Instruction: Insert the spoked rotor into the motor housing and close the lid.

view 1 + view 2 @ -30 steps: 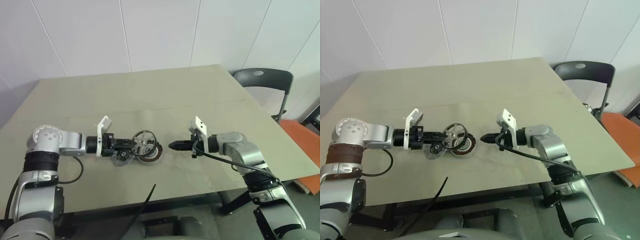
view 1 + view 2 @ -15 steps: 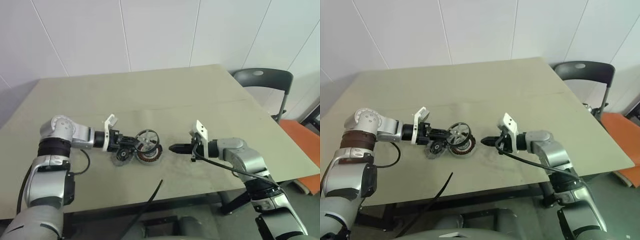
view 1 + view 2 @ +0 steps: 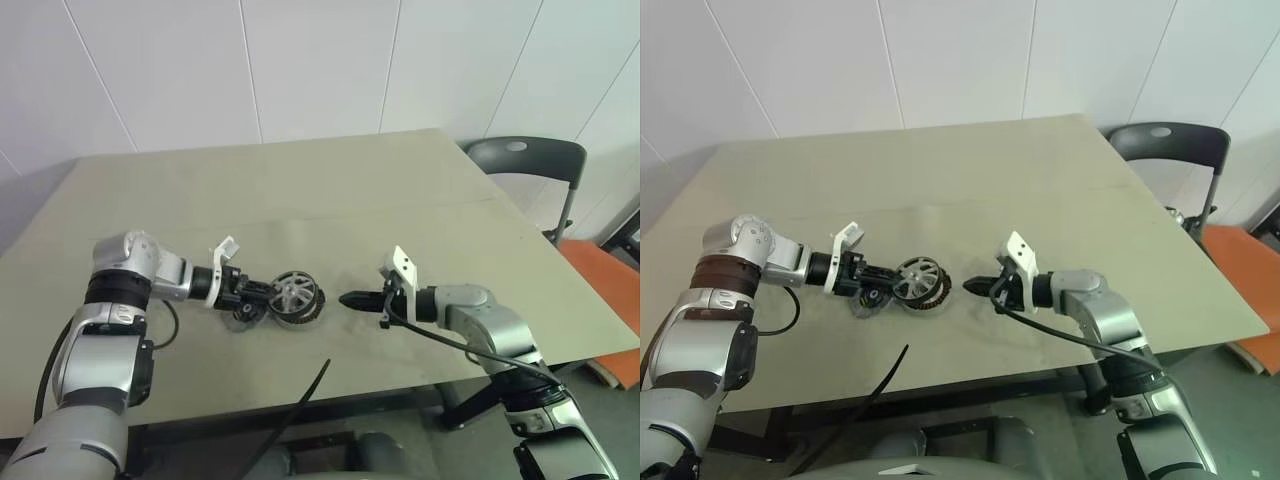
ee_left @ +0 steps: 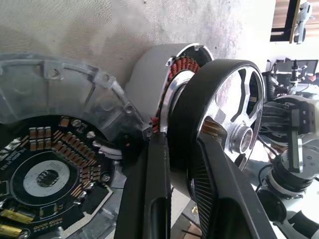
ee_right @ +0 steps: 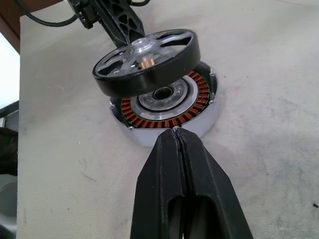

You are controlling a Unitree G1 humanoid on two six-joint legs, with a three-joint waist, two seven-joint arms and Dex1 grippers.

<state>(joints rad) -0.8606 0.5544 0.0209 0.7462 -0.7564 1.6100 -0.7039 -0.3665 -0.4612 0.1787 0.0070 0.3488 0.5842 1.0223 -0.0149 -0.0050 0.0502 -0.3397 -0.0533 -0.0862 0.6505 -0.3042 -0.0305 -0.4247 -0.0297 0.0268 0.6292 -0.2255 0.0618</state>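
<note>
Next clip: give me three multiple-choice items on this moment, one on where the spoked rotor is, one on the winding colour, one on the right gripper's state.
1. Where is the spoked rotor?
A. flat on the table, far from the housing
B. held tilted just above the motor housing
C. in the right gripper

2. What colour are the housing's windings?
A. reddish copper
B. blue
C. white

3. What is the state of the right gripper?
A. wide open
B. shut on the lid
C. shut, empty

Key: 1 B, the left gripper clamps its rim over the housing; 2 A, the right wrist view shows the copper ring; 3 C, its fingers meet with nothing between.
</note>
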